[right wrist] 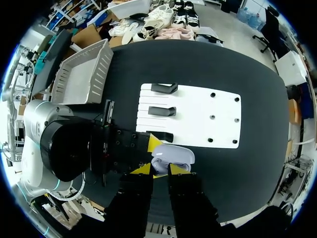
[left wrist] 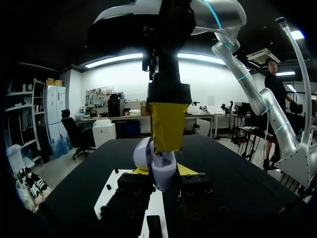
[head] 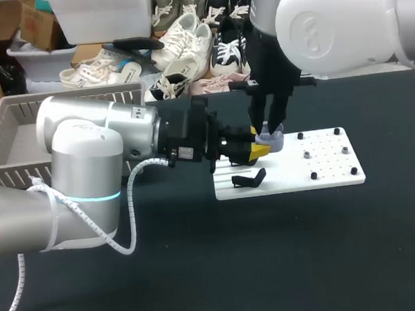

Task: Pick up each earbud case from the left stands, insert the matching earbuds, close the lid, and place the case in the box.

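I am viewing a black table (head: 277, 266) that is carrying two items directly on its surface. A white board (head: 334, 176) is lying flat right of the middle, towards the far side. Black stands (head: 248, 179) are sitting on its left part, and small black pegs (head: 314, 176) are standing across its right part. A grey basket (head: 0, 139) with slotted walls is resting at the far left, well apart from the board.

bare board (head: 334, 176) rightward — stands (head: 248, 179) left
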Controlling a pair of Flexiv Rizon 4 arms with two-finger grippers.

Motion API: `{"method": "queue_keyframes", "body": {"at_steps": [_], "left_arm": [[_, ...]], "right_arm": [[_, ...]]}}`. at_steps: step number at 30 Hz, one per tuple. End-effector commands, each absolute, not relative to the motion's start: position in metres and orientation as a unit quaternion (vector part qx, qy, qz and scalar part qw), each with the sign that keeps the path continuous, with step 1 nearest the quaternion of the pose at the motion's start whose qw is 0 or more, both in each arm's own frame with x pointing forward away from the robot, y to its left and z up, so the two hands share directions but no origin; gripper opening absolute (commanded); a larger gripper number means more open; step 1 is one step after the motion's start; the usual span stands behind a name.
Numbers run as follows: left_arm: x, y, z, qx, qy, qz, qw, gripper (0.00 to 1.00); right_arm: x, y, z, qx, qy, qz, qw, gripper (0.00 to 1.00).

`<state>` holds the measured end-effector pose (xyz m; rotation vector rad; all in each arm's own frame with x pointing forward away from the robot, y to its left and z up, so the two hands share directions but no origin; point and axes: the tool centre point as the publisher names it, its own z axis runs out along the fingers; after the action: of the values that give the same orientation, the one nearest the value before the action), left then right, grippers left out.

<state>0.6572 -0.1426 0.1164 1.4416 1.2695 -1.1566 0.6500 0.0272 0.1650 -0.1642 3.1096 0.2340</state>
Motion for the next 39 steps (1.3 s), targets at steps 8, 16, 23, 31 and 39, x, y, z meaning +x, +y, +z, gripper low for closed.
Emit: {"method": "queue_keyframes", "body": {"at_steps": [8, 16, 23, 31, 39], "left_arm": [[0.658, -0.143, 0.117, 0.579, 0.509, -0.465, 0.435, 0.0], [0.658, -0.143, 0.117, 0.579, 0.509, -0.465, 0.435, 0.0], [0.658, -0.143, 0.117, 0.579, 0.509, -0.465, 0.435, 0.0], [0.658, -0.143, 0.117, 0.579, 0.509, -0.465, 0.435, 0.0], [0.658, -0.143, 0.117, 0.579, 0.509, -0.465, 0.435, 0.0]], "right_arm": [[0.651, 0.028, 0.162, -0.056, 0.996, 0.064, -0.004, 0.0], [0.65, 0.03, 0.159, -0.06, 0.997, 0.052, -0.014, 0.0], [0.646, 0.031, 0.166, -0.063, 0.997, 0.046, -0.008, 0.22], [0.636, 0.029, 0.177, -0.061, 0.997, 0.04, 0.004, 0.31], [0.635, 0.025, 0.174, -0.055, 0.998, 0.042, 0.005, 0.31]]}}
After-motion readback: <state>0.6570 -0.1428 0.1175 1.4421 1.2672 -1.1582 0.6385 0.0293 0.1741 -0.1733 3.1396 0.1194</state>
